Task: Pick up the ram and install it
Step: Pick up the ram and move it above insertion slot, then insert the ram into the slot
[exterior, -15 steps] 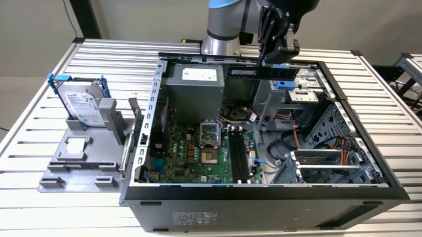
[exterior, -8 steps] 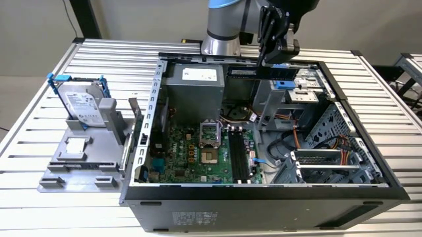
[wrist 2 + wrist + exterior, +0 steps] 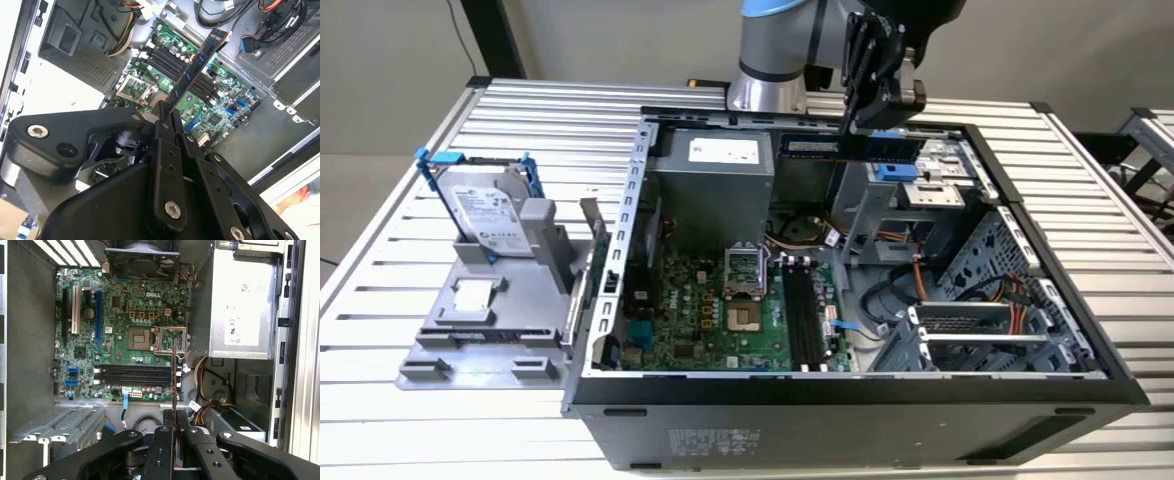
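Slatted metal table [image 3: 427, 430], open computer case [image 3: 854, 410] on it; grey fixture [image 3: 440, 345] beside

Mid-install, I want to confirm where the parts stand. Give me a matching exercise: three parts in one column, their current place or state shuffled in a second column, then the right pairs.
Parts:
1. ram
2. hard drive
3. memory slots

Place or state:
A. empty, on the green motherboard inside the case
B. clamped in the gripper, above the open case
C. standing on the grey stand outside the case, at the exterior view's left

Pairs: 1-B; 2-C; 3-A
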You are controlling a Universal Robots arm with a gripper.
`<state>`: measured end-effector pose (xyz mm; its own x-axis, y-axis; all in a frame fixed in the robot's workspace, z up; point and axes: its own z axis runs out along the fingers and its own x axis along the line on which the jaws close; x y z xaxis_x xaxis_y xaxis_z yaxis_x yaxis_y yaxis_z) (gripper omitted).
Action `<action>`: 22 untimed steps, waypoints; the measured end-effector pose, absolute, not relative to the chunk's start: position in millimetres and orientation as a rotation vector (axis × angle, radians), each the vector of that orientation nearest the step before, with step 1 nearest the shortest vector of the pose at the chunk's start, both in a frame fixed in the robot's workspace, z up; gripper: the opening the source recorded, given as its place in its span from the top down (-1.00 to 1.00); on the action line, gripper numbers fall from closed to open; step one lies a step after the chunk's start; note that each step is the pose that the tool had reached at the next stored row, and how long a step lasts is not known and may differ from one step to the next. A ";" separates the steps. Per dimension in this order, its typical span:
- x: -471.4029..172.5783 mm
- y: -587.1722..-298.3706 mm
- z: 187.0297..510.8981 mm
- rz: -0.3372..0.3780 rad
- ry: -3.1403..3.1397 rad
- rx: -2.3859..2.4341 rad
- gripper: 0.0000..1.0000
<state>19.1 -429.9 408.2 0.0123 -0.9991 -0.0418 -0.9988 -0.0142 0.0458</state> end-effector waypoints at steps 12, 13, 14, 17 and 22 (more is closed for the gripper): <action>19.1 -429.9 408.2 -0.097 -2.397 2.032 1.00; 19.1 -429.9 408.2 -0.097 -2.414 2.012 1.00; 19.1 -429.9 408.2 -0.097 -2.433 1.991 1.00; 19.0 -429.9 408.2 -0.097 -2.484 1.929 1.00; 19.0 -429.9 408.2 -0.097 -2.566 1.822 1.00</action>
